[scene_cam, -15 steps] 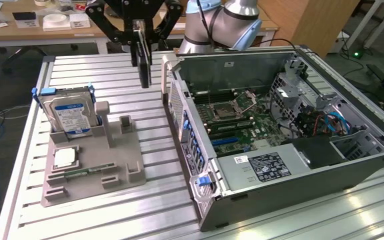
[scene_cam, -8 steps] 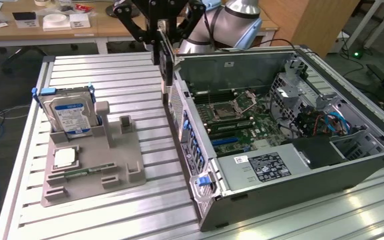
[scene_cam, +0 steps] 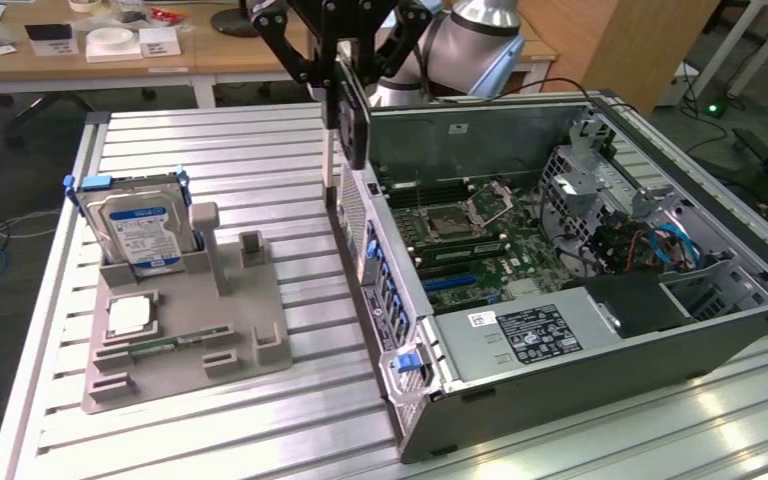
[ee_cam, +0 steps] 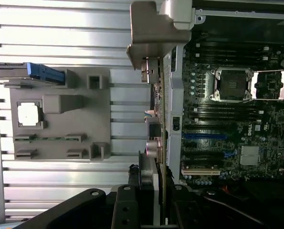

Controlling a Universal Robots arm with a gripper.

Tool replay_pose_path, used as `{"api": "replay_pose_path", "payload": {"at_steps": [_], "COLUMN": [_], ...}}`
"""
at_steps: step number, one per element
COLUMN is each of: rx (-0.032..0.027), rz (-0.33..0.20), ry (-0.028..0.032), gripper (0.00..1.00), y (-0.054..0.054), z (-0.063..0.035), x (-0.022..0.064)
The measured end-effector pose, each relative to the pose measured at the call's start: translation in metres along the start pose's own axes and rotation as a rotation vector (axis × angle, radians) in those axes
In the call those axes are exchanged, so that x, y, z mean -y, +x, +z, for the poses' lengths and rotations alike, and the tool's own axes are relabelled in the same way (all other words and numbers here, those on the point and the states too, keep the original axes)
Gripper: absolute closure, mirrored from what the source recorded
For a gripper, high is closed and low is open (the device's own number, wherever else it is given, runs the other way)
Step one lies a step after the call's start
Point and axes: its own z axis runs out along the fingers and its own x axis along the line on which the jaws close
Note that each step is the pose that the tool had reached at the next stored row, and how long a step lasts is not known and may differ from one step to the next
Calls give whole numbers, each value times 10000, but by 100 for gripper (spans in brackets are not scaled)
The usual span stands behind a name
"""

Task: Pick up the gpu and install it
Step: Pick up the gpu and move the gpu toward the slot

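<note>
The gripper (scene_cam: 347,62) is closed narrow on the gpu (scene_cam: 353,115), gripping the card by its upper edge. The gpu hangs upright and edge-on over the case (scene_cam: 558,330) wall; in the exterior view this is at 10 o'clock from the motherboard (scene_cam: 478,240). In the wrist view the gpu (ee_cam: 156,119) runs along that wall, its bracket (ee_cam: 153,33) at the end away from the gripper (ee_cam: 153,193). In the exterior view the tray (scene_cam: 244,320) lies at 9 o'clock from the case and holds the hard drive (scene_cam: 137,230).
</note>
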Motion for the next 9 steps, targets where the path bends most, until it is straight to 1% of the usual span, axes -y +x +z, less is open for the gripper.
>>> {"api": "replay_pose_path", "payload": {"at_steps": [9], "rx": [1], "rz": [-5], "ry": [0], "gripper": [72], "y": [-121], "z": [6], "x": [0]}}
